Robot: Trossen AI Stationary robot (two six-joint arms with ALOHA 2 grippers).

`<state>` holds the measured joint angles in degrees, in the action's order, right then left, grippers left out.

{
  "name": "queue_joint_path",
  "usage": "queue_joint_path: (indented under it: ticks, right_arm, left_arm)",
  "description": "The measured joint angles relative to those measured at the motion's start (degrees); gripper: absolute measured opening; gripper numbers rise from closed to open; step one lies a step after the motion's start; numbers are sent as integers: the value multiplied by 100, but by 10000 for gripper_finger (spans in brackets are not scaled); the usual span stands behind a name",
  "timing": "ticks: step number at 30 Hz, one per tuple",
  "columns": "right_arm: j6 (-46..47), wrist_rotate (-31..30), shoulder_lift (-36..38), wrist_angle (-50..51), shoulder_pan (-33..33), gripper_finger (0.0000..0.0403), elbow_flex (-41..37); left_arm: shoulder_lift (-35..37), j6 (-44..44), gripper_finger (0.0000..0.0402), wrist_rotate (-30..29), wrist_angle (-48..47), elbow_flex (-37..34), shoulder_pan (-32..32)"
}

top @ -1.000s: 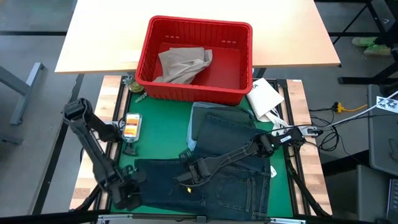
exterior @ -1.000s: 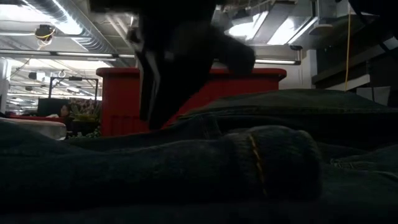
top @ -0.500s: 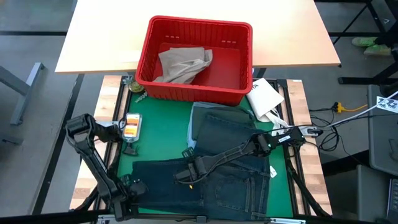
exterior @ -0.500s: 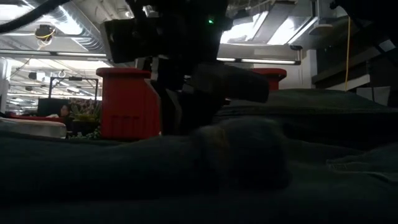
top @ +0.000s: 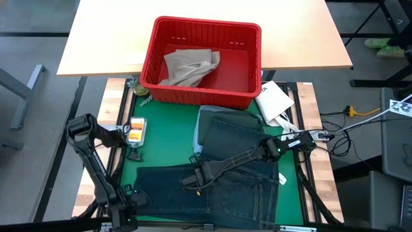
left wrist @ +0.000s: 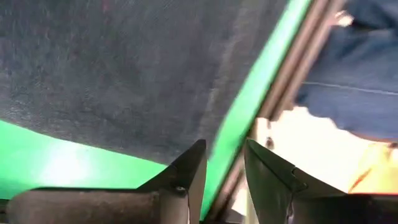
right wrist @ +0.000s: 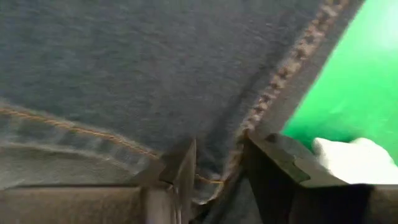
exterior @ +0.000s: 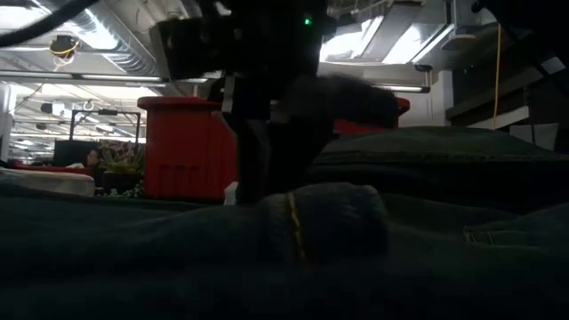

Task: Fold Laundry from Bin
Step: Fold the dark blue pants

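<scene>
Our two dark jointed arms

We see black segmented links on our left arm (top: 96,169) and right arm (top: 244,158), each ending in two matte dark fingers (left wrist: 186,180).

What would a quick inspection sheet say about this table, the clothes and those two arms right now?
Surface: green mat on a wooden-edged frame; a tan table beyond it.
Job's things: dark blue jeans spread on the mat, a folded stack behind them; tan trousers in the red bin.
Clutter: white packet beside the bin; a small orange-and-white device on the mat's left.
Grippers: left gripper low at the jeans' near-left edge; right gripper pinching a denim edge mid-mat.
Cables: white and dark leads off the right side.
Surroundings: floor around the table, a lit room behind.
</scene>
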<state>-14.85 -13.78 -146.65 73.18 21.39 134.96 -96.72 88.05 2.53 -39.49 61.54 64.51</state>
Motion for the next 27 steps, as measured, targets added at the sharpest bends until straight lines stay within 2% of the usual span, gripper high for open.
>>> queue_joint_path:
  ticks: [8, 16, 21, 24, 27]
  right_arm:
    - [-115, 133, 42, 86, 92, 137, 0]
    - [-526, -16, 189, 394, 305, 137, 0]
    - [-544, -494, 579, 972, 460, 137, 0]
    - [-708, -998, 868, 1254, 619, 137, 0]
    - [-876, -1208, 1101, 1575, 816, 137, 2]
  left_arm:
    - [578, 42, 105, -891, -393, 56, -4]
    - [1507, 907, 105, -1098, -2026, -48, -4]
    - [2138, 1344, 105, -1271, -1708, -741, -7]
    - [2465, 1772, 105, -1292, -1167, -1347, -7]
    - [2759, 2142, 105, -1295, -450, -1939, -11]
